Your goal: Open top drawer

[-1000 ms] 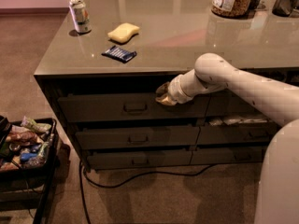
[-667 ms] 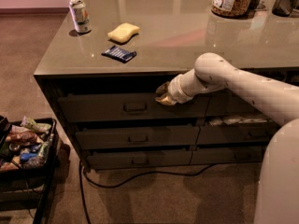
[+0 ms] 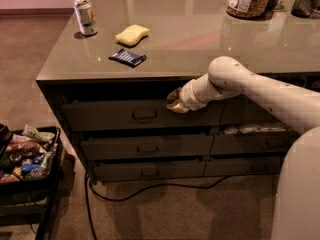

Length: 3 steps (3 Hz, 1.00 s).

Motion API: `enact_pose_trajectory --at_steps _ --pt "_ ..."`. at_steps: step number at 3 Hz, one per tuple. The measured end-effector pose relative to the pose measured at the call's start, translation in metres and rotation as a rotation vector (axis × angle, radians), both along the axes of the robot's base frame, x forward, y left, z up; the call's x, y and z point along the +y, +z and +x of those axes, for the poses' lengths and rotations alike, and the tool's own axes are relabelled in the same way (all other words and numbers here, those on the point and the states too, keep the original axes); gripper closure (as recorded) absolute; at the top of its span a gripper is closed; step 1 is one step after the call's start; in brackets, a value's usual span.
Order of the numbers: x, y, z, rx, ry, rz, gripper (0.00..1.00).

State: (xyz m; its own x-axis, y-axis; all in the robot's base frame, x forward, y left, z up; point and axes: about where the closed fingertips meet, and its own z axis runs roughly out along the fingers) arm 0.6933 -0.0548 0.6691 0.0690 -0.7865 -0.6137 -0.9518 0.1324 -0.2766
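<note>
Fingers (image 3: 175,107) seem a little apart; my gripper (image 3: 174,100) is at the top drawer (image 3: 100,115) upper edge, right of the handle (image 3: 145,115).

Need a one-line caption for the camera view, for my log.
Gripper at the upper edge of the top drawer, just right of its handle, under the counter.
</note>
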Motion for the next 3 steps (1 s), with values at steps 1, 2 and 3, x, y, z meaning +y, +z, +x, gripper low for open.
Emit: enact_pose_trajectory --at_steps 1,2,3 --pt "0.0001 -0.0009 -0.0013 0.004 0.000 -0.001 1.00" --pt "-0.0001 -0.0002 -0.0004 0.004 0.000 -0.001 1.00" --pt "0.0000 -0.0010 -0.0018 0.009 -0.001 -0.001 1.00"
